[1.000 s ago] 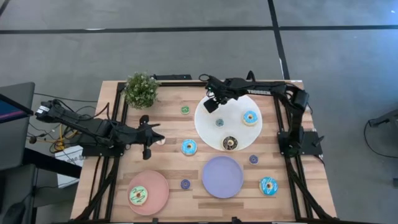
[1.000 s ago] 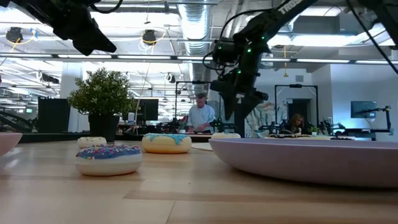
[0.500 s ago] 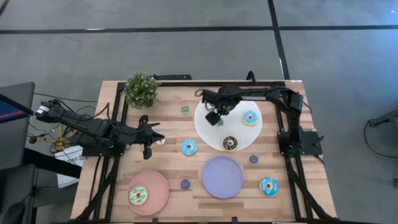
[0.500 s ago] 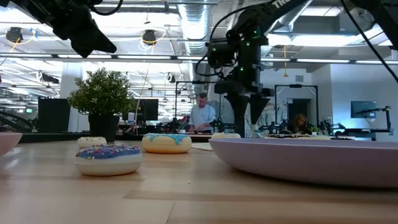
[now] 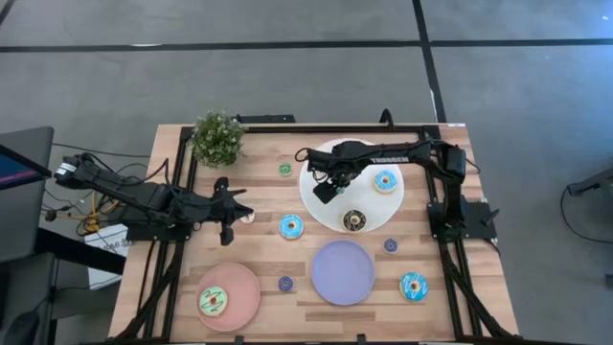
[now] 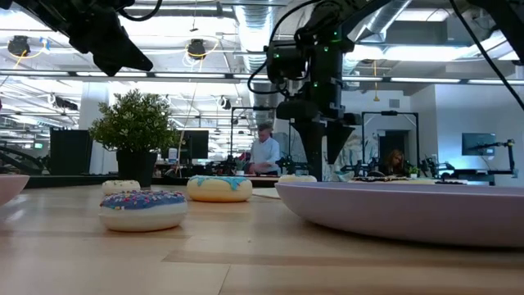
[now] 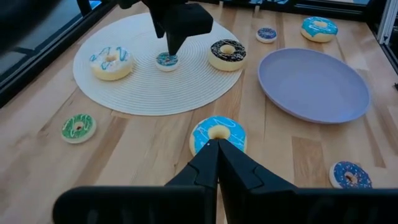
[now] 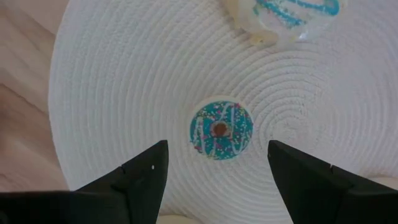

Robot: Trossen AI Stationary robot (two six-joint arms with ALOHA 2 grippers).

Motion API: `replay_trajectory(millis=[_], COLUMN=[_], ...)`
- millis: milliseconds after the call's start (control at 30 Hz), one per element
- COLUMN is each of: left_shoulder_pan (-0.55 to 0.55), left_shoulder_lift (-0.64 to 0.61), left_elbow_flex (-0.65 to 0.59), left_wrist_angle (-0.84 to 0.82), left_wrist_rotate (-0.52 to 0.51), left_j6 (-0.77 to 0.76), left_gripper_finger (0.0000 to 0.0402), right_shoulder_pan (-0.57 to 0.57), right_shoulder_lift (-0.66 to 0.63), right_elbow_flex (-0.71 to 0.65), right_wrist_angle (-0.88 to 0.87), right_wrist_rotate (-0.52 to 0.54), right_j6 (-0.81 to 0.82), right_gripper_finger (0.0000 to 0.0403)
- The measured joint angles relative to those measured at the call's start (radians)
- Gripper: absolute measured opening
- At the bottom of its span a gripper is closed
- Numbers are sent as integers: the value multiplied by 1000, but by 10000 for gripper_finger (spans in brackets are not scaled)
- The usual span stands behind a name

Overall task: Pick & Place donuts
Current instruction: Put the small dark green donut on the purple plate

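The right tool (image 8: 214, 171) hangs spread wide over a tiny teal donut (image 8: 220, 130) lying directly beneath it on the white plate (image 8: 112, 93) — seemingly light and rigid, best pinched across its outer rim.

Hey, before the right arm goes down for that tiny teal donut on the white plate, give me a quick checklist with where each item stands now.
1. Right gripper open: ok.
2. Tiny teal donut centred between its fingers: ok.
3. Donut lying flat on the white plate: ok.
4. Cream donut and chocolate donut apart from it: ok.
5. Left gripper shut, away from the plate: ok.
6. Height above the donut: a few centimetres.
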State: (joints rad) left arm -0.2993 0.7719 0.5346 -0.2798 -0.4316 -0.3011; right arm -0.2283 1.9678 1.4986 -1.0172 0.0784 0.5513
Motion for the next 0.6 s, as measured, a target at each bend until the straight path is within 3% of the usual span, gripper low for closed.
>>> replay_trajectory(millis=[233, 400, 600], left_shoulder_pan=[0, 0, 0], left_shoulder_lift=[0, 0, 0], left_elbow_flex=[0, 0, 0], left_wrist_angle=[0, 0, 0], left_wrist_rotate=[1, 1, 0], left_j6=[-13, -11, -14], left_gripper_finger=[0, 0, 0], right_shoulder_pan=[9, 26, 26], right_shoulder_lift=[0, 0, -3], right_elbow_flex=[0, 0, -29], right_wrist_angle=[-30, -56, -28], right_wrist_rotate=[17, 112, 114], right_j6=[17, 16, -14], right_gripper_finger=[265, 266, 266])
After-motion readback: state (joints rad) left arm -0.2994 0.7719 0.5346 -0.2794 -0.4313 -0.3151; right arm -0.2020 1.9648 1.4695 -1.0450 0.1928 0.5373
